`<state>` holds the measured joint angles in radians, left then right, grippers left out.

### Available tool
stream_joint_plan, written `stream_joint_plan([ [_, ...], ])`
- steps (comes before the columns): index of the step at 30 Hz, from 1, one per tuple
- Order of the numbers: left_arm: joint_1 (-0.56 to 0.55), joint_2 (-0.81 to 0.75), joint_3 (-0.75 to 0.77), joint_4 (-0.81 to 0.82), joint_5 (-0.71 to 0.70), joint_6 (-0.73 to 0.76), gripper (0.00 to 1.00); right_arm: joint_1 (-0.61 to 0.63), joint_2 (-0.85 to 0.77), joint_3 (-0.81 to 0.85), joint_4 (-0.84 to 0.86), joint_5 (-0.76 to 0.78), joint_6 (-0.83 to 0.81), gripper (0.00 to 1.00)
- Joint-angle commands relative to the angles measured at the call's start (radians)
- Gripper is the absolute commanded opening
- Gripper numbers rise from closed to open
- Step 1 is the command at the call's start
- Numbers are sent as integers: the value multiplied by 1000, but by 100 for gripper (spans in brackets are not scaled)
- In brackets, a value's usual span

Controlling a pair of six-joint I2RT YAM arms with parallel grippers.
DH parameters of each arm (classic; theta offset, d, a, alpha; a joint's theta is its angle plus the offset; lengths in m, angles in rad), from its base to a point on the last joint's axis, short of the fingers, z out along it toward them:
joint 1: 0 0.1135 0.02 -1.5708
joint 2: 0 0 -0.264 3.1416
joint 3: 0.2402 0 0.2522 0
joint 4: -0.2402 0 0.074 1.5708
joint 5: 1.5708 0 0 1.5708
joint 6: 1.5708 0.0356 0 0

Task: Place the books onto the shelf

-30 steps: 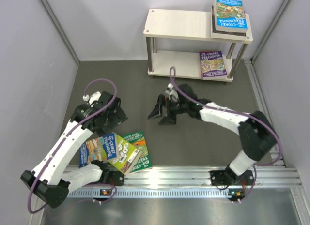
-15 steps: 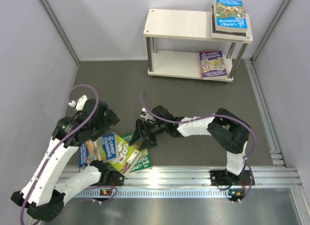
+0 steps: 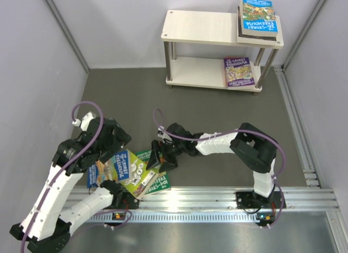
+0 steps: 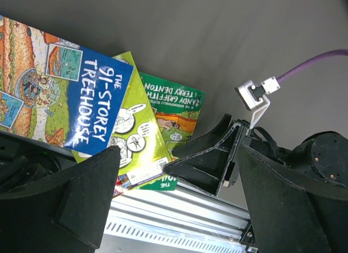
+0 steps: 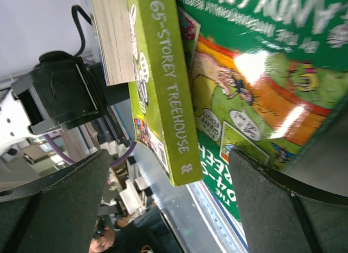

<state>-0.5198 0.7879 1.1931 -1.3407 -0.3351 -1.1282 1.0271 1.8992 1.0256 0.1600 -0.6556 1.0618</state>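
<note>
— Where's the lime-green paperback book (image 5: 163, 100)?
— Just ahead of your right tool (image 3: 158, 156), spine lengthwise toward it. That tool's wide open, empty, and nearest. Left tool (image 3: 113, 148) is above, open too.

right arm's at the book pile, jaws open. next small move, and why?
Probably ease the right gripper forward until its fingers straddle the lime-green book, then close. The jaws stand open and hold nothing. In the right wrist view that book's spine sits between the fingers, lying over the dark green book, so its edge looks like the easiest one to pinch.
</note>
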Motion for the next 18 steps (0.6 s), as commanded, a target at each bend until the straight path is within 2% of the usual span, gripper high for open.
stream_joint_plan([
  [1,0,-12,-6,-115,1,-8,93,65,9,59,-70,30,-74,89],
  [4,0,-12,-12,-109,2,-7,93,83,26,83,-70,22,-74,88],
  [6,0,-9,-16,-100,7,-7,93,91,38,97,-68,13,-72,83],
  [11,0,-1,-21,-81,16,-4,92,91,54,102,-56,11,-68,53],
  [16,0,5,-23,-69,22,4,92,85,73,116,-56,43,-80,43],
  [18,0,7,-26,-61,24,8,92,76,95,132,-56,59,-86,35],
])
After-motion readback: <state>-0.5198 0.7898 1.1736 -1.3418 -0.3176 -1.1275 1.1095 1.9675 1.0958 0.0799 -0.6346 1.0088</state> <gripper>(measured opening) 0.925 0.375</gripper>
